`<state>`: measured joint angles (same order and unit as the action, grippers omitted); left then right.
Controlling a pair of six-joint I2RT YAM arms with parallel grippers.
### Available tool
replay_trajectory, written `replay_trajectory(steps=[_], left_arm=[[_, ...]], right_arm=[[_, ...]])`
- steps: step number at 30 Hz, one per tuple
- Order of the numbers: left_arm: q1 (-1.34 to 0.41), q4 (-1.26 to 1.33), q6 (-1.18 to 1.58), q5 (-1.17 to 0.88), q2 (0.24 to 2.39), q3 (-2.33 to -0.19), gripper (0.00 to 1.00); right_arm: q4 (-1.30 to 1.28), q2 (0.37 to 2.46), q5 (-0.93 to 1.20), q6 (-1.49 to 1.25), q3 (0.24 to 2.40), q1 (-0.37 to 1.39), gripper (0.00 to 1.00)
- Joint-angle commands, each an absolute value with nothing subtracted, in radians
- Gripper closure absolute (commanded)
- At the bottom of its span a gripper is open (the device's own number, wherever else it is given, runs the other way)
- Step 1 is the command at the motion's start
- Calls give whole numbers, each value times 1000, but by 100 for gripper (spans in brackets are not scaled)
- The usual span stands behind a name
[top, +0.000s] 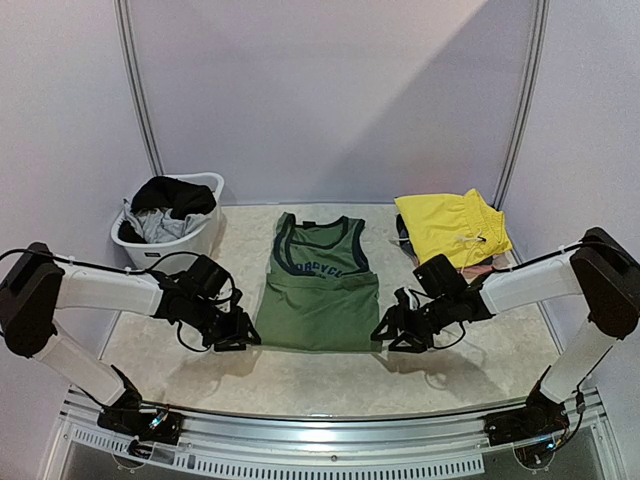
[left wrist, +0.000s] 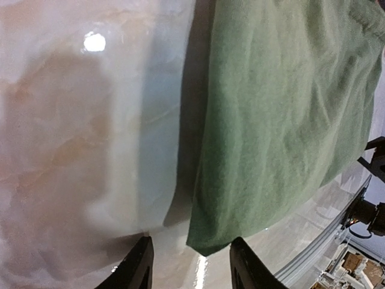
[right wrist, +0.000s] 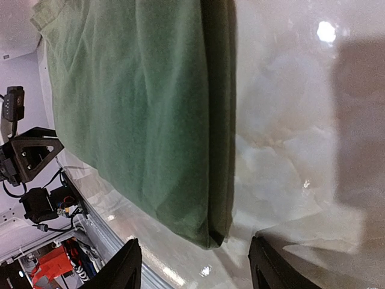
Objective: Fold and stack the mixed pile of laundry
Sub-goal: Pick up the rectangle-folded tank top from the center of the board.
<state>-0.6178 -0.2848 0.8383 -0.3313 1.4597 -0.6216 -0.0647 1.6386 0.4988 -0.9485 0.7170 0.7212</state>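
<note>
An olive-green shirt (top: 318,290) with navy trim and a chest graphic lies flat mid-table, its lower part folded up. My left gripper (top: 236,335) is open at the shirt's near left corner (left wrist: 207,244), which lies between its fingers (left wrist: 137,270) without being held. My right gripper (top: 392,335) is open at the near right corner (right wrist: 212,238), which also lies free between its fingers (right wrist: 123,268). A folded yellow garment (top: 452,227) with a white drawstring lies at the back right on other folded pieces. Grey and black garments (top: 168,208) fill the tub.
A white plastic tub (top: 200,238) stands at the back left. The table's metal front rail (top: 330,435) runs along the near edge. The right arm's parts show at the edge of the left wrist view (left wrist: 373,205).
</note>
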Motion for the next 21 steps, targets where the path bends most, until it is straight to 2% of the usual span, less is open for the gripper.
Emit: replay_trajectory(steps=[1,3,6,8,14,21], left_arm=[[-606,-238,825,-348,1502,-617,58],[-606,-230,823,-354,1522,-620,61],[-605,-219,824,-359,1545,-626,64],[-606,-208,826,-365,1559,-631,70],[-606,-197,824,-377,1585,-646,87],[-606,-193,824,-380,1597,-645,95]], right_arm=[[-62,1683,495,-946,711,730,39],[-58,1690,497,-945,708,730,42],[-46,1701,504,-945,703,730,50],[-40,1708,510,-945,703,730,54],[-46,1714,515,-943,700,731,55],[-30,1734,530,-946,693,730,60]])
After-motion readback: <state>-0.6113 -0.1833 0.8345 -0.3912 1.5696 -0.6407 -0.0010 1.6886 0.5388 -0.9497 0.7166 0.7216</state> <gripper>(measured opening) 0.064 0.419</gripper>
